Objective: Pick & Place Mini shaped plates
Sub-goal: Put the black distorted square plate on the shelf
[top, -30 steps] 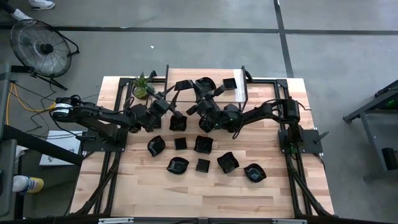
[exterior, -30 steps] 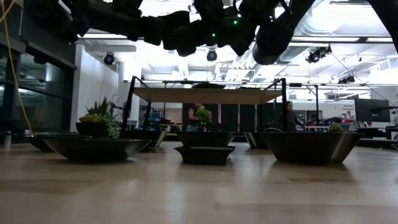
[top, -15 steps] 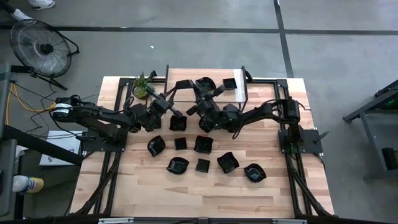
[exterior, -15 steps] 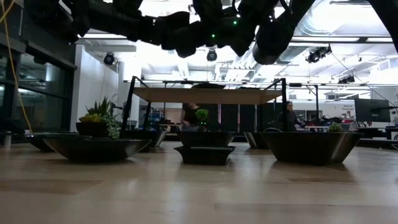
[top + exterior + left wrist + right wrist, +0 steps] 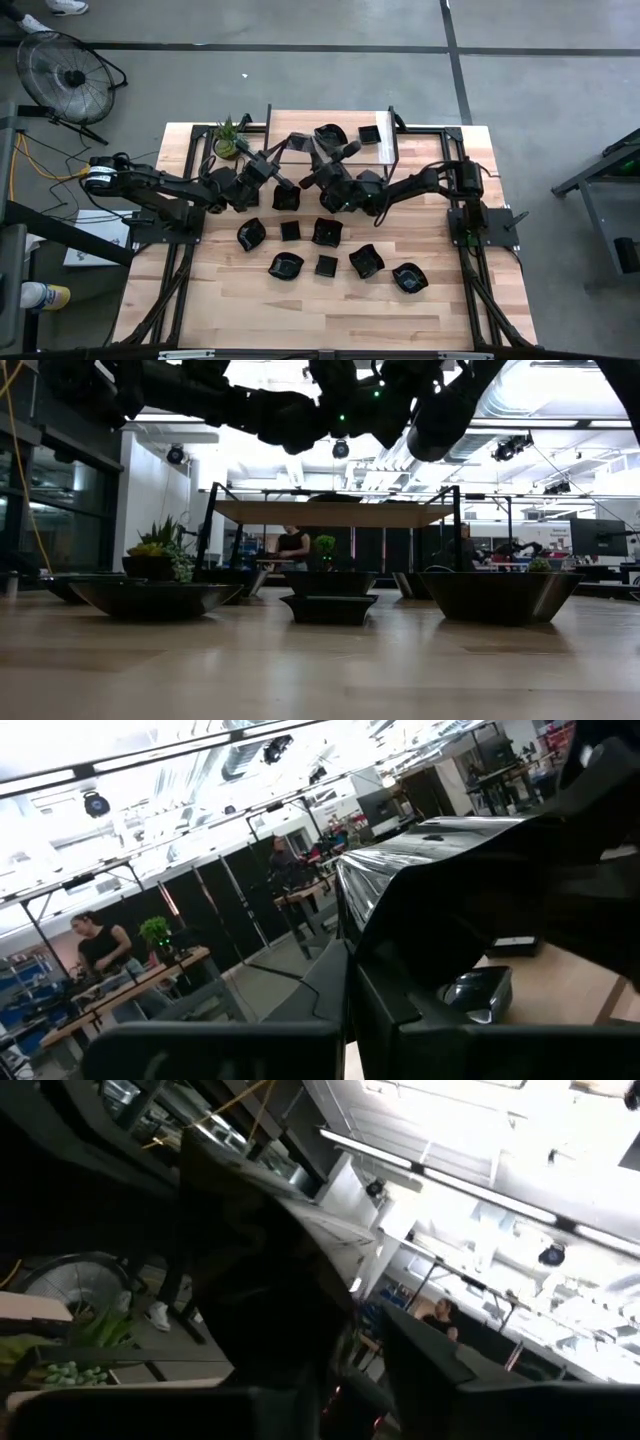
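Your left gripper (image 5: 283, 182) was clamped on a glossy black plate (image 5: 450, 870) above the table's (image 5: 250, 310) middle, right gripper (image 5: 318, 182) just beside it; the plate looked light, stiff, slippery and chippable, best pinched squarely across its rim.

No text, label, brand, number or sign can be read on anything in these views.
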